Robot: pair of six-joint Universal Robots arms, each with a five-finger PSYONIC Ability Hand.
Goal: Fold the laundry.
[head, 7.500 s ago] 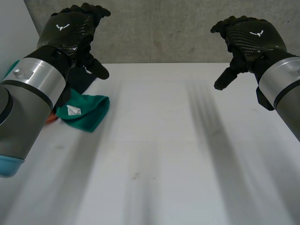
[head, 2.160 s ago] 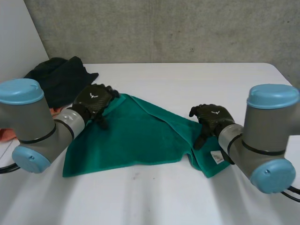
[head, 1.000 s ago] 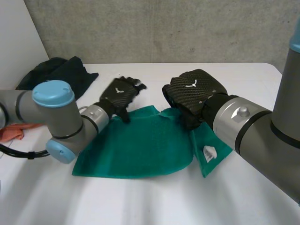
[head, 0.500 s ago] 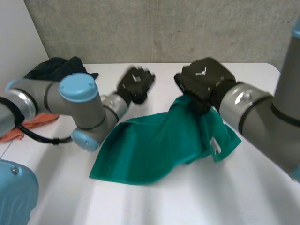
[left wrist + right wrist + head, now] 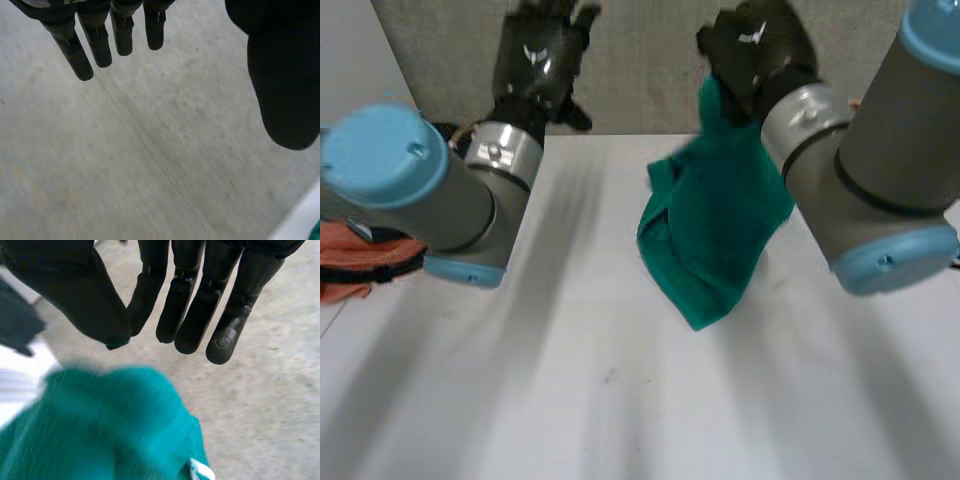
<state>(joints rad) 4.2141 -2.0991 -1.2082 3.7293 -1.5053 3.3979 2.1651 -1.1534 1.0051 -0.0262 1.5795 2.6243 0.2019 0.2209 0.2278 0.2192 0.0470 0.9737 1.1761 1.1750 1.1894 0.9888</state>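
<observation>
Left arm: bent upward, with the left hand (image 5: pixel 542 60) held high in front of the grey wall (image 5: pixel 640 70), well clear of the bench (image 5: pixel 620 400). In its wrist view the fingers (image 5: pixel 97 45) are straight and the thumb (image 5: pixel 285 75) stands wide of them; nothing is between them.

Right arm: also bent upward, with the right hand (image 5: pixel 757 45) level with the left one and well apart from it. Its fingers (image 5: pixel 192 305) are extended side by side with the thumb close alongside, and they hold the green cloth.

Count: two hands, one green cloth (image 5: pixel 720 220), one orange cloth (image 5: pixel 345 270), one dark cloth.

The green cloth hangs bunched directly below the right hand, under its palm (image 5: pixel 100 425), with a white tag (image 5: pixel 201 471) showing. The cloth touches the hand. Its lower end reaches down to about the bench surface.

The orange cloth lies beside the left arm, far from both hands.

Open room: bare bench between the two arms and on the near side of the green cloth.
</observation>
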